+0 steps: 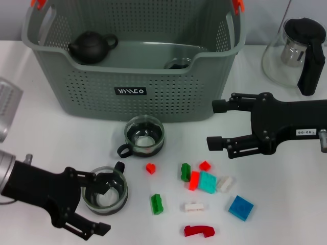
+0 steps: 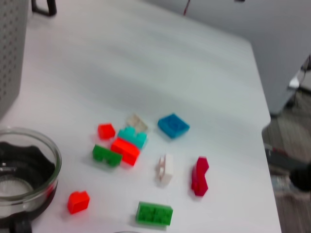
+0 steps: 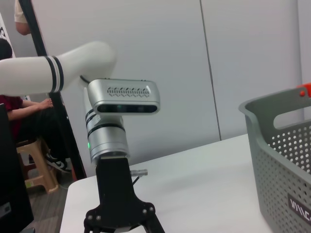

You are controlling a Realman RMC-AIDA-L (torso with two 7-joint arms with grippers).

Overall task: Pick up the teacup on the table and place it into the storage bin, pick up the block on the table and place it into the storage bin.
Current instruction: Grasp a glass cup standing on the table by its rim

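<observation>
grey plastic storage bin (image 1: 168, 97) at the back of the white table (image 1: 286, 153), full of little holes, with a black teapot (image 1: 92, 47) and what looks like a glass cup (image 1: 178, 64) already inside. big glass jug (image 1: 296, 53) with a black handle off in the far right corner.

right claw (image 1: 217, 123) up over the table just beside the bin's right front corner, spread wide open, holding nothing. left claw (image 1: 104, 204) low at the near left, open too, with one finger dipping into a teacup (image 1: 104, 191) and the other finger outside it, nearer the table edge. not squeezed shut yet, by the look of it.

second teacup (image 1: 144, 136) standing alone just in front of the bin, near the black label (image 1: 130, 91).

then the small stuff, between the two arms: a blue block (image 1: 240, 207), a teal block (image 1: 207, 181), green blocks (image 1: 157, 203), white blocks (image 1: 195, 206), a dark red curved piece (image 1: 199, 231) and tiny red blocks (image 1: 150, 168), all lying loose near each other.

step in hand, most likely: grabbing the near teacup by its wall. next up, probably: pinch the glass wall tight, lift straight up so nothing tips, carry over the bin's front wall, let go inside. glass likely slippery, so a firm, slow squeeze needed. blocks still waiting on the table.
</observation>
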